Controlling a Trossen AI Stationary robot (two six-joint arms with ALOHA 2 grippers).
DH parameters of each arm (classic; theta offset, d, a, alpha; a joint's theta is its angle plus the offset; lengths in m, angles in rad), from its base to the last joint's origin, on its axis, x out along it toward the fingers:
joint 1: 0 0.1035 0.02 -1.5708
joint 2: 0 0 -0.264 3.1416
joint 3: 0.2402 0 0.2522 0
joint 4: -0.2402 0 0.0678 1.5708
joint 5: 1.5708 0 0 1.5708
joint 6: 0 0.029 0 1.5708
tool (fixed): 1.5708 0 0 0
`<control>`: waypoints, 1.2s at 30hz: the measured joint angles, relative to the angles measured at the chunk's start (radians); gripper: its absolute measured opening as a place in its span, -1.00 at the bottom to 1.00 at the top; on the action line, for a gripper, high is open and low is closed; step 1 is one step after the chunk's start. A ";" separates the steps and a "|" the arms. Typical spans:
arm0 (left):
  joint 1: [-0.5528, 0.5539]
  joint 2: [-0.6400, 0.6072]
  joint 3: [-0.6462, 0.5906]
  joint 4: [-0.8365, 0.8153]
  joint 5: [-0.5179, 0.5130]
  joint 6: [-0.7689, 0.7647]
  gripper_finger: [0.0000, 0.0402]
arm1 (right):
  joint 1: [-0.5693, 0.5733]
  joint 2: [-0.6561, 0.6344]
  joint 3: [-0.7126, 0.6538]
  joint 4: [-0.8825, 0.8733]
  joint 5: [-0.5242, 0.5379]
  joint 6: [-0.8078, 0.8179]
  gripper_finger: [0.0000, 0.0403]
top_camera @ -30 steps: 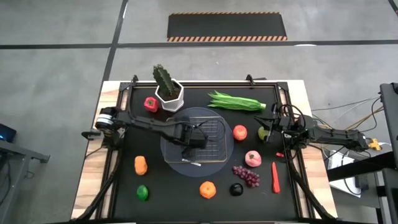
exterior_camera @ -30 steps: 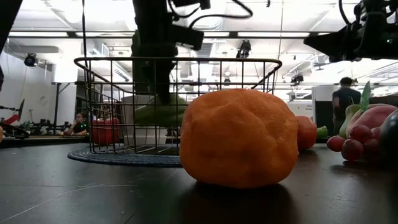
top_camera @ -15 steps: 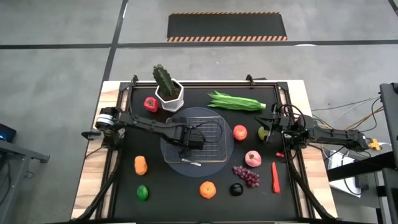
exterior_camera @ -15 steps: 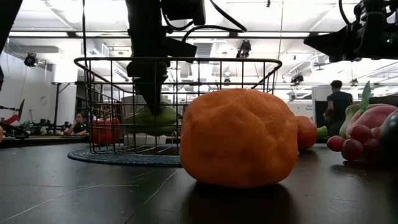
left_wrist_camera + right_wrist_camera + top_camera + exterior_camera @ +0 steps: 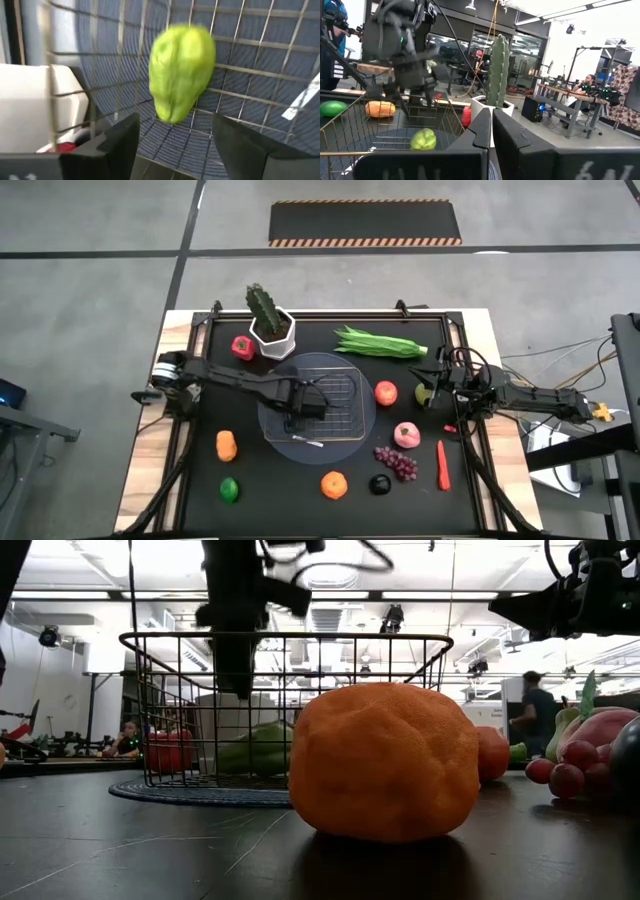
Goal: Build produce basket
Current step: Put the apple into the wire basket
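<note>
The table (image 5: 200,480) carries a black mat, and near its middle sits the basket (image 5: 350,405), a shallow wire-mesh tray on a round grey base. The places below are given from the basket, as seen from above.

The left arm (image 5: 235,380) reaches in from the basket's left, and the left gripper (image 5: 300,404) hangs over the basket's left half with its fingers (image 5: 117,142) spread apart and holding nothing. A green pepper (image 5: 181,72) lies loose on the basket's mesh floor, just past those fingers; from table height it shows through the wires under the gripper (image 5: 258,747). The right arm (image 5: 530,395) waits to the right of the basket, the right gripper (image 5: 428,388) pressed shut and empty, just beside a small yellow-green fruit (image 5: 423,394).

Behind the basket to the left stands a cactus (image 5: 265,310) in a white pot, with a red pepper (image 5: 241,346) beside it. Behind the basket to the right lies a bunch of green beans (image 5: 378,342).

The rest of the produce is outside the basket:
- A red fruit (image 5: 386,391) lies just right of the basket.
- A pink fruit (image 5: 406,434), purple grapes (image 5: 397,461) and a red chili (image 5: 442,463) lie to the front right.
- An orange (image 5: 334,484) and a dark fruit (image 5: 380,484) lie in front of it.
- An orange pepper (image 5: 227,445) and a lime (image 5: 230,489) lie to the front left.
</note>
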 joint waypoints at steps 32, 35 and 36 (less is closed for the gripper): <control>-0.199 -0.552 -0.645 1.394 -0.321 0.646 0.14 | 0.007 0.109 0.000 0.367 -0.080 0.272 0.14; -0.181 -0.582 -0.710 1.536 -0.321 0.721 0.14 | 0.007 0.159 0.007 0.392 -0.080 0.272 0.12; -0.178 -0.591 -0.727 1.579 -0.321 0.743 0.14 | 0.007 0.176 0.015 0.392 -0.080 0.272 0.12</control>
